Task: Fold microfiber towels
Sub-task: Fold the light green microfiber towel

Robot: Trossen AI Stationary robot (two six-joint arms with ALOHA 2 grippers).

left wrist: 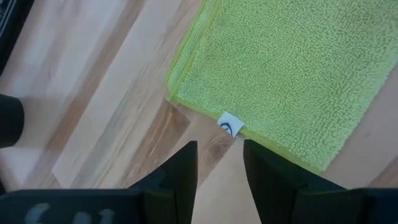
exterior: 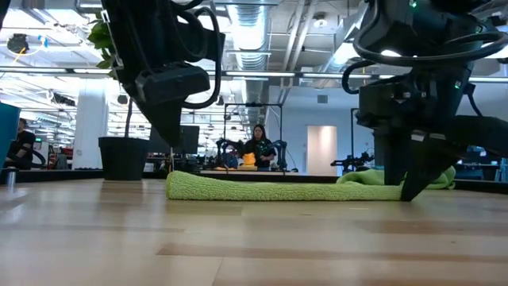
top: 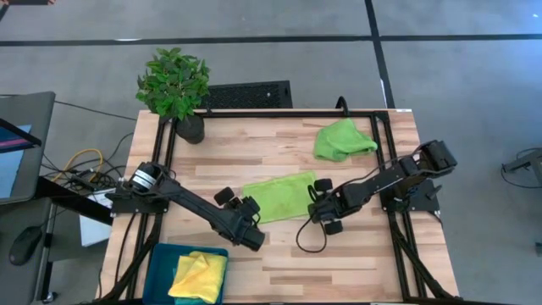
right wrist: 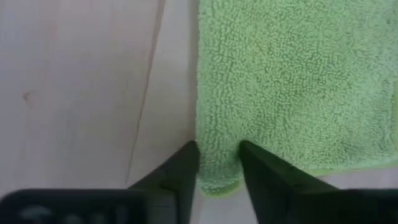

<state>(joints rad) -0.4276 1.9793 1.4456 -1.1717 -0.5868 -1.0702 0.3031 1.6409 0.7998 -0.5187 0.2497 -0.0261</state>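
Orientation: flat lime-green microfiber towel (top: 280,196) lies lengthwise between grippers. Right gripper (right wrist: 219,163) is closing on its near corner; left gripper (left wrist: 221,163), fingers apart, faces the opposite tagged corner.

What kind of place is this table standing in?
Most likely a large robotics lab or open workshop. The low view shows exposed ceiling ducts, more workstations with a seated person in the background, and the wooden table stands on a bare grey floor marked with dark lines.
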